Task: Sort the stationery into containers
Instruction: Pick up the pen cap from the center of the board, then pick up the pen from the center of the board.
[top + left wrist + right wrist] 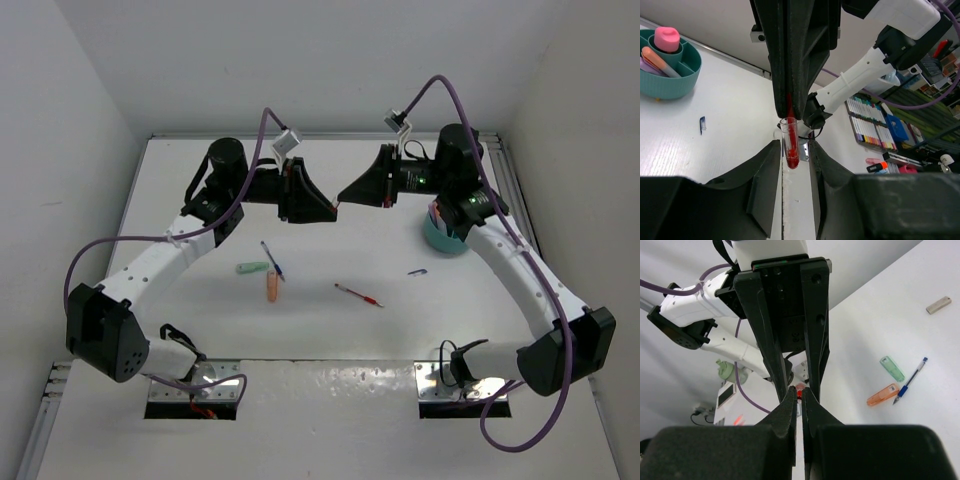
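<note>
My two grippers meet tip to tip above the back middle of the table. My right gripper (346, 198) (799, 391) is shut on a thin red pen with a clear end (791, 147). My left gripper (329, 209) (794, 146) is open, its fingers on either side of the pen's clear end without pinching it. The teal cup (445, 238) (671, 75) holds a pink-capped marker (666, 38) and an orange pen (659, 61). On the table lie a mint-green stub (253, 267), an orange stub (271, 288), a dark-blue pen (272, 259), a red pen (358, 294) and a tiny purple piece (418, 271).
White walls close in the table on the left, back and right. A small beige block (938, 305) lies on the table in the right wrist view. The arm bases are bolted at the near edge.
</note>
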Action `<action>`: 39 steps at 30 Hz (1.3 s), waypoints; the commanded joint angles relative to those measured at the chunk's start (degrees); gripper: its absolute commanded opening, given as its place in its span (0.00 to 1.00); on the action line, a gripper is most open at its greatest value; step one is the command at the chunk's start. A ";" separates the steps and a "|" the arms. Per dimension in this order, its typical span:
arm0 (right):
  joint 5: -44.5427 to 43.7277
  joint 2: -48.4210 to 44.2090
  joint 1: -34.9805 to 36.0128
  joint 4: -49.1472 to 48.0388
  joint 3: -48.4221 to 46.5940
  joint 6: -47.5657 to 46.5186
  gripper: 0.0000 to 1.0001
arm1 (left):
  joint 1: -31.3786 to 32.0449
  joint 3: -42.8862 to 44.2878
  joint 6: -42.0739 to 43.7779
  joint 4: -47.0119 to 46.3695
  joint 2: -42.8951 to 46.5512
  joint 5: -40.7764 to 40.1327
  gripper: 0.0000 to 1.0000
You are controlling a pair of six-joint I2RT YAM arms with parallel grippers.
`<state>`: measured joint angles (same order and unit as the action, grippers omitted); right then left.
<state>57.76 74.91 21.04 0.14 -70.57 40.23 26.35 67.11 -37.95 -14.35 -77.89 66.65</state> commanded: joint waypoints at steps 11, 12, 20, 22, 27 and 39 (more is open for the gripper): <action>0.52 -1.53 0.14 -0.58 0.16 -1.64 0.00 | -0.60 2.41 0.77 -1.65 -0.33 0.24 0.01; 0.51 -1.53 0.06 -0.41 -0.01 -1.73 0.01 | -0.68 2.41 1.12 -1.04 -0.34 0.06 0.00; -17.38 3.04 -2.41 37.69 -12.92 -36.43 0.45 | -8.06 2.42 7.72 10.56 -0.60 -0.12 0.00; -28.33 4.53 -0.05 47.47 -12.76 -46.23 0.36 | -11.48 0.84 7.90 11.80 0.10 -0.38 0.00; -41.13 5.50 5.41 50.66 0.04 -50.51 0.26 | -17.37 -0.58 10.25 16.96 0.28 -3.01 0.00; -55.90 19.55 22.46 41.62 6.58 -40.67 0.38 | -24.50 -0.22 18.00 29.37 2.73 -10.13 0.00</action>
<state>7.05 93.23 42.11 46.74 -64.05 -3.42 3.09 66.41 -23.77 11.00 -78.24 58.81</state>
